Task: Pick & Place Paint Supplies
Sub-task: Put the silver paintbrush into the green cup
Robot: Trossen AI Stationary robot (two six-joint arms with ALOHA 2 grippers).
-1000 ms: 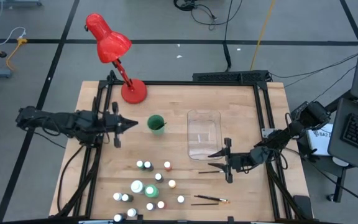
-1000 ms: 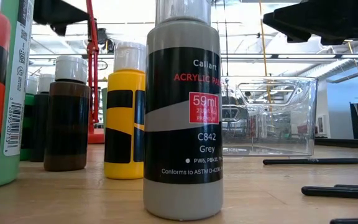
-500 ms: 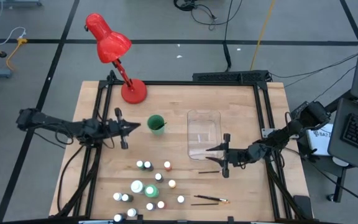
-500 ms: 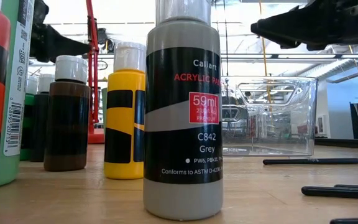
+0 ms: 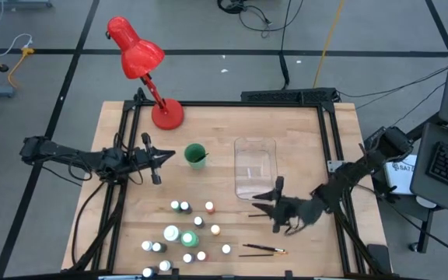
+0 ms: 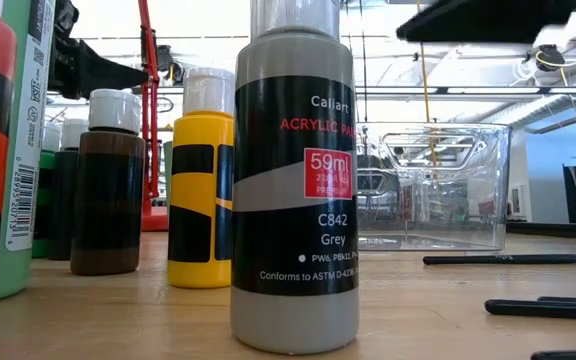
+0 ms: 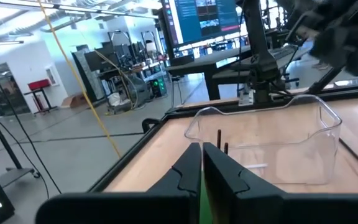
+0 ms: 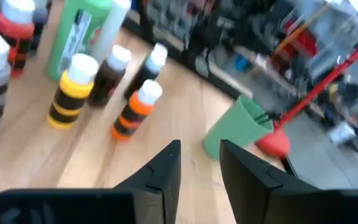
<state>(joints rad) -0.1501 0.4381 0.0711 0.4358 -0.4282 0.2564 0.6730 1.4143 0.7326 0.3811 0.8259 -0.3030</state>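
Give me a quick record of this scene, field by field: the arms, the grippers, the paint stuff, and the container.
left gripper: fingers nearly shut, empty, beside the green cup
right gripper: slightly open, empty, above the table near the clear bin's front end
paint bottles: standing clustered at the table's front left
brushes: lying on the table, front right of the bottles
clear bin: mid-table, no bottles in it
red desk lamp: back left corner
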